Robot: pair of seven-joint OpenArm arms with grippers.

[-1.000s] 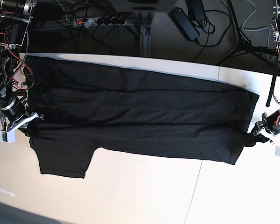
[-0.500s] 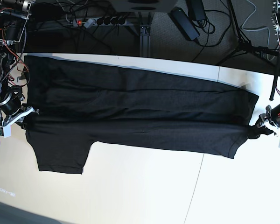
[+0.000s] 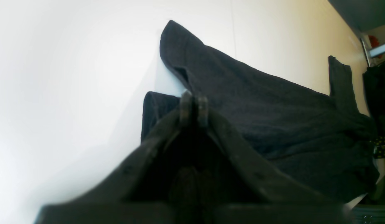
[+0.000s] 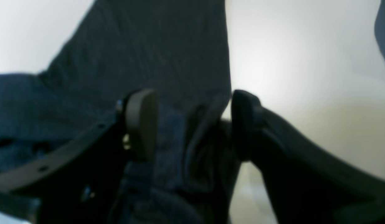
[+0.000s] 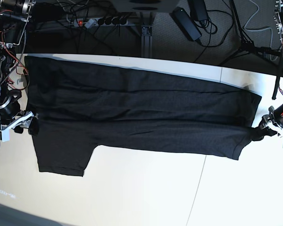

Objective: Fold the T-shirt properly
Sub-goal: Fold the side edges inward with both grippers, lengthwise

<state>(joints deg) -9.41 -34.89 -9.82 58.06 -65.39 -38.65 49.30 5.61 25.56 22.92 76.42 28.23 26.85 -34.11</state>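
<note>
Two hands bracket your T-shirt (image 5: 137, 117) lengthwise on the tabletop (image 5: 146, 197): left hand (image 5: 269, 128) pinches its end, right hand (image 5: 20, 123) gapes, holding nothing.

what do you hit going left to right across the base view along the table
right pincer, open at the shirt's edge → T-shirt spread flat across the white table → left pincer, shut on the T-shirt's corner
</note>
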